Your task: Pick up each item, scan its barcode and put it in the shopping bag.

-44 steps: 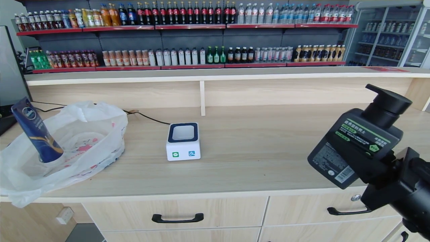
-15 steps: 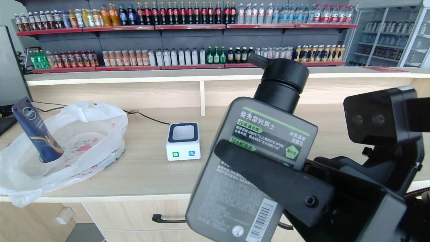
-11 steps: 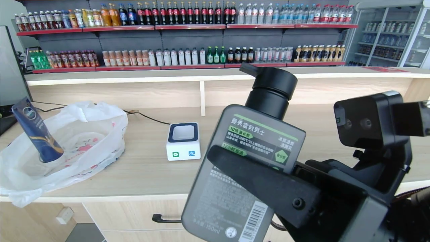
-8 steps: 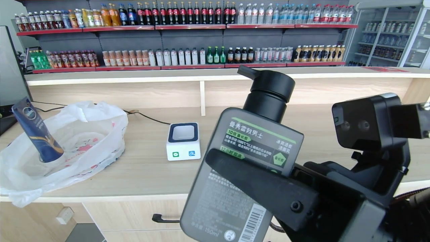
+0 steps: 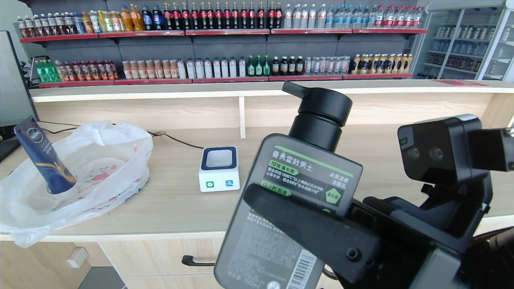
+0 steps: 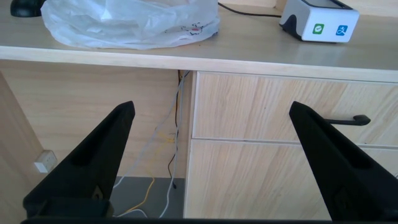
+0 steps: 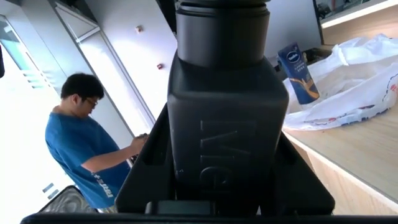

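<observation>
My right gripper is shut on a dark grey pump bottle with a black pump head, held up close in the head view, above the counter's front edge and to the right of the scanner. Its barcode faces the head camera. The bottle's body sits between the fingers in the right wrist view. A white scanner with a dark blue rim stands mid-counter. The white shopping bag lies at the left with a blue tube standing in it. My left gripper is open below the counter's level, facing the drawers.
A black cable runs along the counter behind the scanner. A raised wooden ledge backs the counter, with drink shelves beyond. Drawers with black handles sit under the counter. A dark monitor edge stands far left.
Over nearly three seconds the right gripper carried the bottle from the far right up and left, close to the head camera. In the last second it drifted slightly left and down.
</observation>
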Robot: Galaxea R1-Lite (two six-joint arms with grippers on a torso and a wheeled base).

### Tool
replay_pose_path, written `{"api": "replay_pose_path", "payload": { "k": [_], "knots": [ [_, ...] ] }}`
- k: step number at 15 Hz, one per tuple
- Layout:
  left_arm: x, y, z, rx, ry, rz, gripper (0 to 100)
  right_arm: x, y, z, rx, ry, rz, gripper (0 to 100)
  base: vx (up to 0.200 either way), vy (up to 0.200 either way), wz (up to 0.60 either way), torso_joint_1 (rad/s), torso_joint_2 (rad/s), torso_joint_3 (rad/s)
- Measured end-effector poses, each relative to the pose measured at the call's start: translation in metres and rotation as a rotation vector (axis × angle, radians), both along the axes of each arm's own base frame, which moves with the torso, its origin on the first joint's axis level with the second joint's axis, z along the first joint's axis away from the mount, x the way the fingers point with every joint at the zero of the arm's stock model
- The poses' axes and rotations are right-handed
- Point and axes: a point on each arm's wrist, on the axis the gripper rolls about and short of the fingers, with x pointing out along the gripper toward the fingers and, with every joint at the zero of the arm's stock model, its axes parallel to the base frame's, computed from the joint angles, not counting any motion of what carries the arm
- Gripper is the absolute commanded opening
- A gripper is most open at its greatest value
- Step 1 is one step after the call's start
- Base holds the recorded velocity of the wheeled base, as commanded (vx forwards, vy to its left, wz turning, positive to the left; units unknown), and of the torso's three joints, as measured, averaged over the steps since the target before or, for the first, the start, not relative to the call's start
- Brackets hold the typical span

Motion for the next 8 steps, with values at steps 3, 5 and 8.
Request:
{"api": "replay_pose_path", "payload": {
  "k": [3, 5, 8],
  "knots": [
    [0.000, 0.000, 0.000, 0.000, 0.000, 0.000, 100, -0.001, -0.002, -0.007, -0.049, -0.066, -0.040, 0, 0.000, 0.000, 0.00, 0.000, 0.00, 0.000],
    [0.000, 0.000, 0.000, 0.000, 0.000, 0.000, 100, -0.002, -0.005, -0.016, -0.100, -0.114, -0.068, 0, 0.000, 0.000, 0.00, 0.000, 0.00, 0.000],
    [0.000, 0.000, 0.000, 0.000, 0.000, 0.000, 100, -0.004, -0.010, -0.026, -0.159, -0.158, -0.099, 0, 0.000, 0.000, 0.00, 0.000, 0.00, 0.000]
  ]
}}
